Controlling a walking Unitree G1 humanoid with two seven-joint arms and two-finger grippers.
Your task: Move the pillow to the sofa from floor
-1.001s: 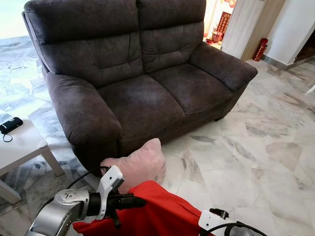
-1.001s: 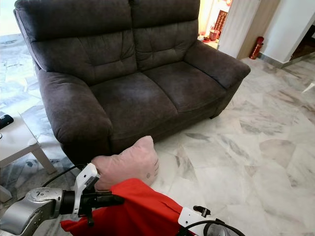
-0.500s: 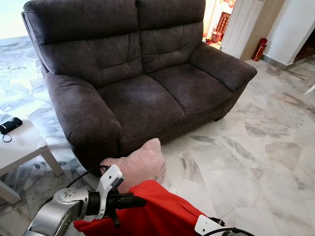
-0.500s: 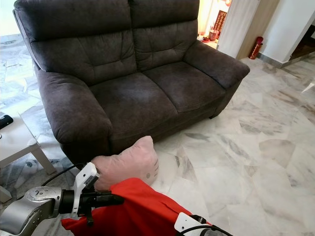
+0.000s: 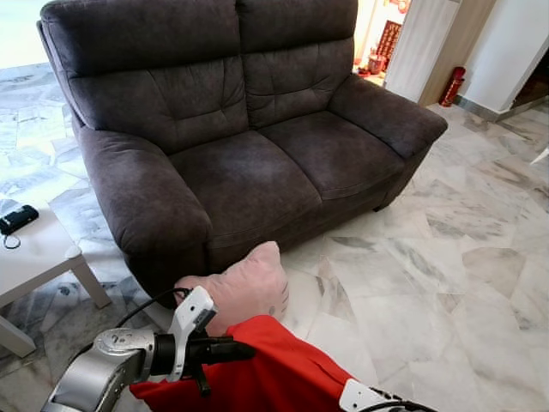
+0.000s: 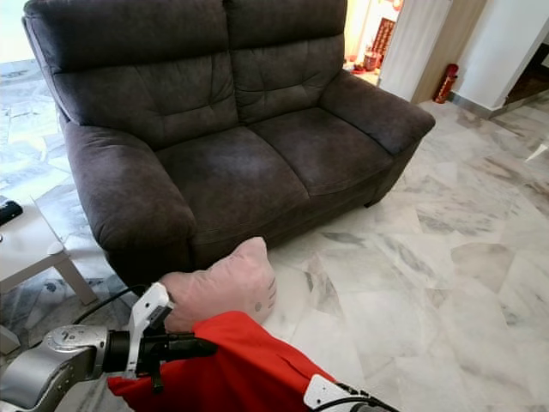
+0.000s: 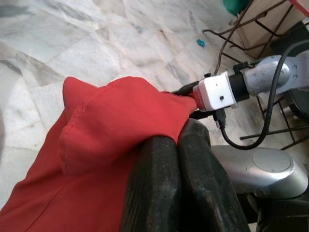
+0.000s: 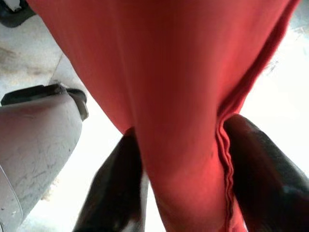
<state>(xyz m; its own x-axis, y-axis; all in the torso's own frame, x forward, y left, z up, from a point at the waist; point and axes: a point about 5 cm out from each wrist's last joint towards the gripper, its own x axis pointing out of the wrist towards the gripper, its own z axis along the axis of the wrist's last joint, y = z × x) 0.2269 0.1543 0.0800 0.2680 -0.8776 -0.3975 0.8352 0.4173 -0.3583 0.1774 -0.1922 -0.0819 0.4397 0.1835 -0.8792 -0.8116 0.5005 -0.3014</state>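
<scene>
A red pillow [image 5: 279,373] hangs low in front of me, held between both grippers. My left gripper [image 5: 233,350] is shut on its left edge, and the left wrist view shows the black fingers [image 7: 159,183] pressed together on the red fabric [image 7: 106,125]. My right gripper [image 8: 183,130] is shut on the pillow's other side, with red cloth [image 8: 164,82] between its two fingers. A pink pillow [image 5: 246,287] lies on the marble floor, leaning against the front of the dark grey two-seat sofa [image 5: 249,172], just beyond the red one.
A white side table [image 5: 39,253] with a black device [image 5: 17,219] on it stands to the left of the sofa. Marble floor [image 5: 446,275] stretches to the right. A red fire extinguisher [image 5: 452,86] stands by the far wall.
My right wrist has sunk a little lower at the bottom edge. The red pillow and left gripper have stayed where they were, and the view has barely shifted.
</scene>
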